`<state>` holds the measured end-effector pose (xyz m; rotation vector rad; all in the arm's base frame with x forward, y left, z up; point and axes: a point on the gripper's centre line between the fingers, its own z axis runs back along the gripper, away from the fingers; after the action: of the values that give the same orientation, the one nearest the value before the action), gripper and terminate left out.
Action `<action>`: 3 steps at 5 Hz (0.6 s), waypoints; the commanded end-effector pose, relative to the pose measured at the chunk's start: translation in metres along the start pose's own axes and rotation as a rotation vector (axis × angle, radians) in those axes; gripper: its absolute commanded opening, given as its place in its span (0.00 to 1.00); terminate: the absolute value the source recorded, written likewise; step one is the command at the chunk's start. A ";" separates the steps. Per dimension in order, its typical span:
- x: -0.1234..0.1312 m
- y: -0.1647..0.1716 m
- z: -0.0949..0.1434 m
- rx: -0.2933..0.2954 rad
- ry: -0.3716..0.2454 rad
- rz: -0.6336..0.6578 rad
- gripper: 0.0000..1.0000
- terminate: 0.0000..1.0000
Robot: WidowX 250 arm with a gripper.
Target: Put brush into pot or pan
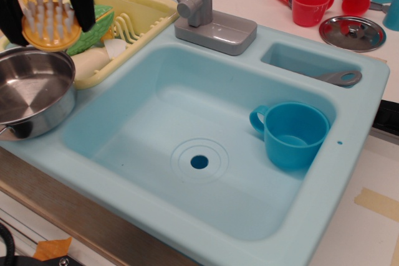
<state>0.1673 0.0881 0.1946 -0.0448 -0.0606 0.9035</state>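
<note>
My black gripper (48, 22) is at the top left, shut on the brush (51, 24), a yellow-orange disc with white bristles facing the camera. It holds the brush in the air just above the far rim of the shiny steel pot (31, 95), which stands on the sink's left corner and has nothing in it. The fingers (80, 1) clamp the disc from both sides.
A yellow dish rack (134, 14) with a green toy vegetable (93, 26) sits behind the pot. The light blue sink (187, 228) holds a blue cup (292, 134). A grey faucet (206, 10), red cups (308, 4) and a flat steel lid (352, 32) are at the back.
</note>
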 end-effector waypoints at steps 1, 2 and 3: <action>0.021 0.028 -0.008 -0.037 0.006 0.005 1.00 0.00; 0.028 0.036 -0.020 -0.055 0.044 -0.004 1.00 0.00; 0.023 0.022 -0.018 -0.082 0.044 -0.010 1.00 0.00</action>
<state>0.1655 0.1195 0.1718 -0.1422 -0.0404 0.8931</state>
